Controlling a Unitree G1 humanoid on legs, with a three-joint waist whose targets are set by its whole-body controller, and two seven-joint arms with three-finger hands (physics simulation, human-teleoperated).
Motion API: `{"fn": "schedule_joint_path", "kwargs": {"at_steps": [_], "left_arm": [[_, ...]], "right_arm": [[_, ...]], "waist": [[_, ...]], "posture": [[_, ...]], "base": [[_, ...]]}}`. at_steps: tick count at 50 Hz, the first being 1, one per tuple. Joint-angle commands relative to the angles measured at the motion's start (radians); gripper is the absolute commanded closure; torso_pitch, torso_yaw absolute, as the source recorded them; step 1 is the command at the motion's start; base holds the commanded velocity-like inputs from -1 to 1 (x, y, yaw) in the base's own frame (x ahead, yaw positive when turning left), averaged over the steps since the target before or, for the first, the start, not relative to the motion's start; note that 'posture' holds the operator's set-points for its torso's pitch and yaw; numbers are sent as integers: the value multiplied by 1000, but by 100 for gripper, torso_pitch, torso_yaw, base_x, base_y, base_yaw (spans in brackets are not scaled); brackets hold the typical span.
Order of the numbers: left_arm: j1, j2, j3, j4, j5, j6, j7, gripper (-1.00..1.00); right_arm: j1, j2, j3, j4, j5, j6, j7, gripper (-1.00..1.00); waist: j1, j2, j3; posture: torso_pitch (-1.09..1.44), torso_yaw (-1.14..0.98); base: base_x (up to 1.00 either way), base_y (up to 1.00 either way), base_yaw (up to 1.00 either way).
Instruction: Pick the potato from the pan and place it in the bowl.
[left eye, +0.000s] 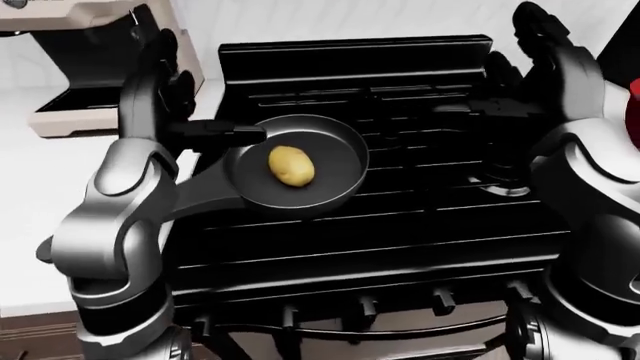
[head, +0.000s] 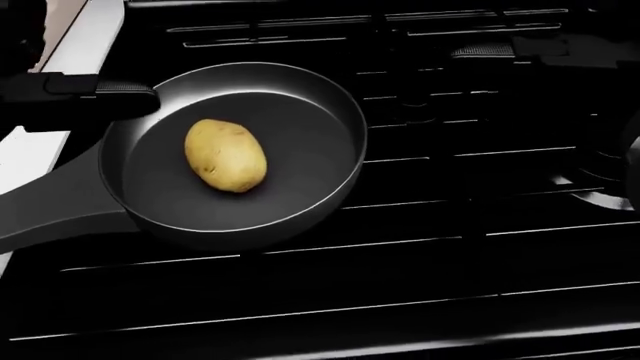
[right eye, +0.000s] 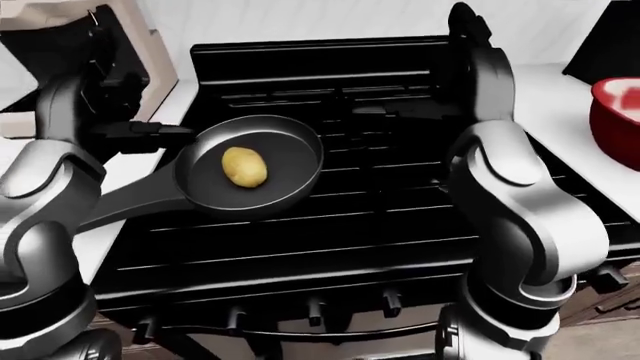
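Black stove (left eye: 400, 225) carries our pan (head: 300, 202), the potato (head: 225, 155) lying just right of our nearer, empty, open-fingered left robot hand (left eye: 215, 133).

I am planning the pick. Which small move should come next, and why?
Probably bring the left hand right and down over the potato. It hovers open at the pan rim, nearer than the right hand; the potato lies untouched.

The head view looks steeply down, close over the black gas stove (head: 480, 247) and the dark round metal frying pan (head: 330, 112). Both eye views sit farther out, sharing stove, pan and both arms; the right-eye view shows more of the red bowl (right eye: 615, 112).
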Motion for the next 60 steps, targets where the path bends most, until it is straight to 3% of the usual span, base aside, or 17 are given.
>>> {"fn": "schedule_joint_path", "kwargs": {"at_steps": [1, 14, 19, 35, 48, 60], "left_arm": [[-34, 13, 12, -29, 3, -39, -3, -100], [-119, 39, -3, 6, -14, -2, -33, -100], [-190, 50, -33, 78, -6, 25, -96, -100], [-291, 37, -131, 224, 185, -7, -463, -100], [-328, 54, -214, 257, 524, -39, -852, -100], [-364, 4, -192, 361, 741, -149, -1028, -100]], "right_arm": [[-38, -12, -10, -31, 8, -15, -4, -100], [-45, -22, -15, -39, 30, -3, -13, -100], [-36, -27, -9, -20, 22, -31, -3, -100], [-30, -19, -7, -24, 10, -35, 7, -100], [-36, -28, -15, -28, 24, -29, -1, -100], [-41, -37, -20, -25, 41, -30, -12, -100]], "waist": [[2, -2, -27], [3, -7, -32], [7, -13, -31], [15, -26, -34], [18, -35, -33], [21, -46, -32]], "posture": [[0, 0], [0, 0], [0, 0], [0, 0], [0, 0], [0, 0]], "base": [[0, 0, 0], [0, 0, 0], [0, 0, 0], [0, 0, 0], [0, 0, 0], [0, 0, 0]]}}
